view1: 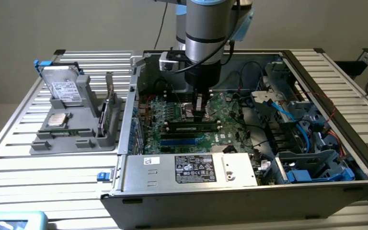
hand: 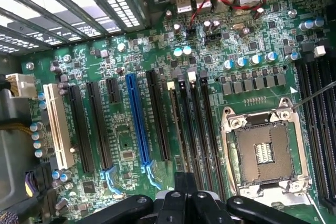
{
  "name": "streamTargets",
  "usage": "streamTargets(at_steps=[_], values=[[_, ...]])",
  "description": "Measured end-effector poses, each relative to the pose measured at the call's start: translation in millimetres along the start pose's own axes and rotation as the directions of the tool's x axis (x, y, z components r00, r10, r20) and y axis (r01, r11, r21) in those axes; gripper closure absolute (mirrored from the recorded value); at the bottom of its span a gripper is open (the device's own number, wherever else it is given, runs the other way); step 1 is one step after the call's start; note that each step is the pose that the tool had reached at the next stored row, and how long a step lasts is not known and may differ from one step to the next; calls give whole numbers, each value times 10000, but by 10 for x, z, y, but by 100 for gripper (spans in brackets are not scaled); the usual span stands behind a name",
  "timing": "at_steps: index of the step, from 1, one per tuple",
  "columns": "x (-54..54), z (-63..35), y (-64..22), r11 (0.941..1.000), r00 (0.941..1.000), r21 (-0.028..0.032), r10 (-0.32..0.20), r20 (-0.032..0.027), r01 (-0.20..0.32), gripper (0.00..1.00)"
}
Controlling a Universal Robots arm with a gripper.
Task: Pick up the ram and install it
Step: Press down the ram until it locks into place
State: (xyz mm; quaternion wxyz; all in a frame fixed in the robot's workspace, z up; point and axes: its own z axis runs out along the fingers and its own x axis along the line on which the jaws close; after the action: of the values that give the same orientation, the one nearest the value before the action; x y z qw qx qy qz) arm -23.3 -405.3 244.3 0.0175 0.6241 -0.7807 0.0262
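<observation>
Open computer case [view1: 190,201], green motherboard [hand: 131,56], grey parts tray [view1: 69,141], hard drive [view1: 63,88]

We are viewing a tabletop [view1: 17,153] of ribbed, matt silver metal slats, a computer case [view1: 235,201] of dull grey sheet metal, a glossy green motherboard [hand: 105,61] bearing smooth black and blue plastic slots, and a shiny metal processor socket [hand: 261,150].

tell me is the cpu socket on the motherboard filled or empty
Empty: the wrist view shows the CPU socket with bare contacts inside its metal frame, no processor seated.
</observation>
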Motion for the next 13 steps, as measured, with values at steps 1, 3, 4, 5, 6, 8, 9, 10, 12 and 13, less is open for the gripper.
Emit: streamTargets(at_steps=[1,3,4,5,6,8,9,10,12,13], values=[[0,0,0,9999,9999,-2,122,-1,-122,89],[0,1,0,9993,9993,-10,386,-4,-386,89],[0,1,0,9986,9986,-14,521,-6,-521,89],[0,1,0,9979,9979,-18,655,-8,-655,89],[0,1,0,9969,9969,-23,789,-10,-789,89],[0,2,0,9944,9944,-31,1057,-15,-1057,89],[0,2,0,9929,9929,-35,1189,-17,-1189,89],[0,2,0,9912,9912,-40,1320,-19,-1321,89],[0,3,0,9874,9874,-49,1583,-24,-1583,89],[-1,3,0,9852,9852,-54,1712,-26,-1712,89]])
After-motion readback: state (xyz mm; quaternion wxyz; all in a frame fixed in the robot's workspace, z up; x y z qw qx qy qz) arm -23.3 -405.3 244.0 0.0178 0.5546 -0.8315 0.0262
